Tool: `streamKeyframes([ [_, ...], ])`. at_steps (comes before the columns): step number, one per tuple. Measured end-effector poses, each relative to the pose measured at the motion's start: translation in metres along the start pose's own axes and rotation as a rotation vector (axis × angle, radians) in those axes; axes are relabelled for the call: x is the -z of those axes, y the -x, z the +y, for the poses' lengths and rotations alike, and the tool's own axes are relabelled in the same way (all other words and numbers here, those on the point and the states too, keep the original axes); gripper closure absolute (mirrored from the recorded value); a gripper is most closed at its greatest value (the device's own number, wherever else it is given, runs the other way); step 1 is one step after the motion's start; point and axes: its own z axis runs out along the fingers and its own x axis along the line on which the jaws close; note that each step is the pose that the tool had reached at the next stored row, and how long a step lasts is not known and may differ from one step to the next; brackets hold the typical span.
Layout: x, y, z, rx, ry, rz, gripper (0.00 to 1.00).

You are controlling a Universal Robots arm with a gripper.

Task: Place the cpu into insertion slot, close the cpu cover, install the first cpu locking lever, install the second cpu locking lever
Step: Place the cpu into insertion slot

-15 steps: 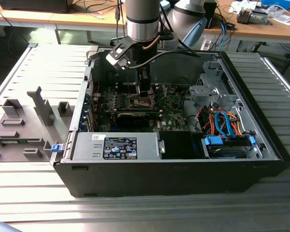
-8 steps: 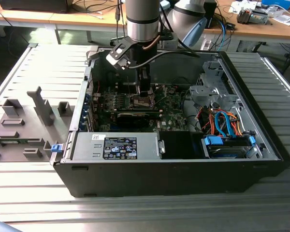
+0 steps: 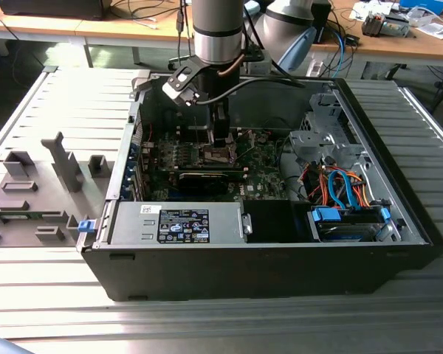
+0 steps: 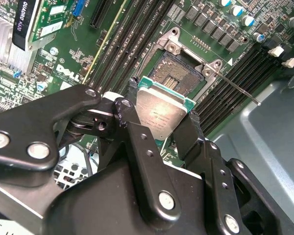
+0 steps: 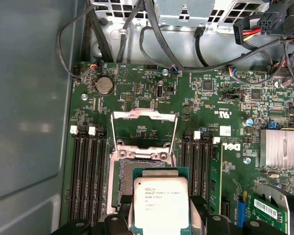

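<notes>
Tool (image 4: 161,113) is clamped on the cpu (image 5: 160,200) at two opposite edges and holds it close over the insertion slot (image 4: 178,72); the cpu cover (image 5: 144,115) stands raised open.

The flat silver-grey square cpu (image 5: 160,203) hangs just above the dark, silver-rimmed square insertion slot (image 5: 125,176); the thin silver cpu cover (image 5: 144,114) frame lies flipped open.

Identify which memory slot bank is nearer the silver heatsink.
The memory slot bank lying between the insertion slot and the heatsink. The other bank sits across the slot, beside the grey case wall.
</notes>
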Motion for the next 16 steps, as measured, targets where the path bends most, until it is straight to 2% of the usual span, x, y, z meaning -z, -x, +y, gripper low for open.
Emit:
streamKeyframes([
  [16,-0.0028,-0.0019,-0.0001,0.0,0.0,0.0,0.46],
])
